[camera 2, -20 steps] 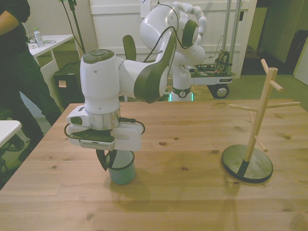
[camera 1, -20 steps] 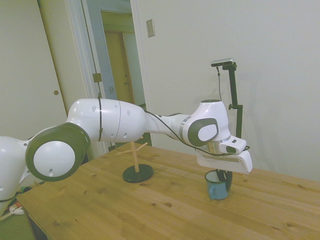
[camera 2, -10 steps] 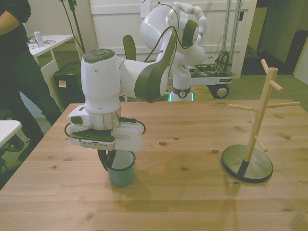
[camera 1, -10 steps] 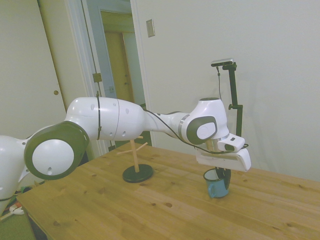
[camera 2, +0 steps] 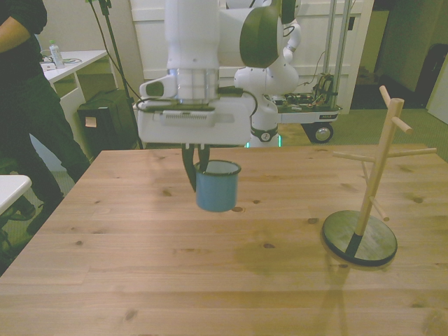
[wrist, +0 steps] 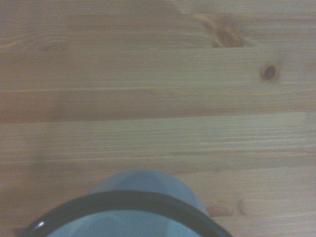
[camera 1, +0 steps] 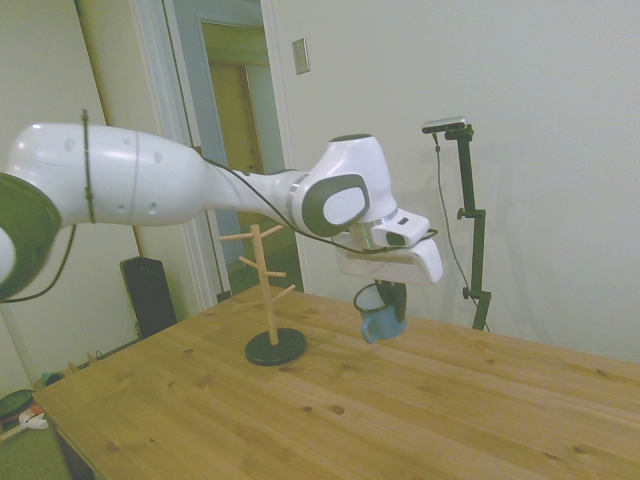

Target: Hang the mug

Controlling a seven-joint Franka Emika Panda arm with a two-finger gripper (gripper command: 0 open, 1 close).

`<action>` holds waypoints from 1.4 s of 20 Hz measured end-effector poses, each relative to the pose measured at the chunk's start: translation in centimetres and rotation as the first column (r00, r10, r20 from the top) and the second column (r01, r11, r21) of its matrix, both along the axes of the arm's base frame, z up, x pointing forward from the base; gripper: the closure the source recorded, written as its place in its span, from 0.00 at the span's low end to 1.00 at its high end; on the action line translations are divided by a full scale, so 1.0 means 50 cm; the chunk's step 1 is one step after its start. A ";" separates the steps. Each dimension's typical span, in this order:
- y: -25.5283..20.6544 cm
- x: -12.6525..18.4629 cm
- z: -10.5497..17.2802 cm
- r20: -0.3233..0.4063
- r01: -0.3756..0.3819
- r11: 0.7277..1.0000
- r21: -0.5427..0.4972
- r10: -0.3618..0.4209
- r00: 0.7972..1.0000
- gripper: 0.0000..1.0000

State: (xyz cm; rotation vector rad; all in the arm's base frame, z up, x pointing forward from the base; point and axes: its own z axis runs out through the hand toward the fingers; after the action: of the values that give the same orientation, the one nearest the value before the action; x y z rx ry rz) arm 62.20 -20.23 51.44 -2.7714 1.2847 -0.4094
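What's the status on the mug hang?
Claw shut on the mug at its rim. Mug airborne, upright, clear of the table. Peg stand off to the front view's right, nothing between them.

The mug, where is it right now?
The mug hangs in the hand above the table, left of the peg stand in the front view.

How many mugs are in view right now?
1: a blue mug, held in the claw above the table, left of the peg stand in the front view.

End effector (camera 1: 390, 298) holds mug (camera 1: 380, 316) above table (camera 1: 330, 410).
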 end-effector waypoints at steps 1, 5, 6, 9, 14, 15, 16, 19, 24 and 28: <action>0.020 -0.021 0.013 0.010 -0.003 1.000 0.011 0.003 1.000 1.00; 0.094 -0.100 0.058 0.053 0.017 0.998 0.052 -0.019 0.998 1.00; 0.106 -0.110 0.068 0.060 0.026 0.998 0.060 -0.029 0.998 1.00; 0.120 -0.111 0.088 0.076 0.064 0.995 0.075 -0.070 0.995 1.00; 0.132 -0.084 0.115 0.076 0.106 0.990 0.092 -0.113 0.991 1.00; 0.140 -0.077 0.120 0.078 0.114 0.989 0.095 -0.122 0.989 1.00; 0.149 -0.068 0.124 0.079 0.122 0.988 0.098 -0.130 0.988 1.00; 0.180 -0.043 0.131 0.079 0.139 0.985 0.104 -0.147 0.986 1.00; 0.227 -0.021 0.128 0.077 0.142 0.984 0.111 -0.151 0.986 1.00; 0.239 -0.018 0.142 0.087 0.140 0.983 0.115 -0.150 0.985 1.00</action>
State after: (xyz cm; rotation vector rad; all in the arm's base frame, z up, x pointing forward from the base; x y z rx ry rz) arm 61.29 -8.27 58.51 -2.5465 1.4457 -0.4602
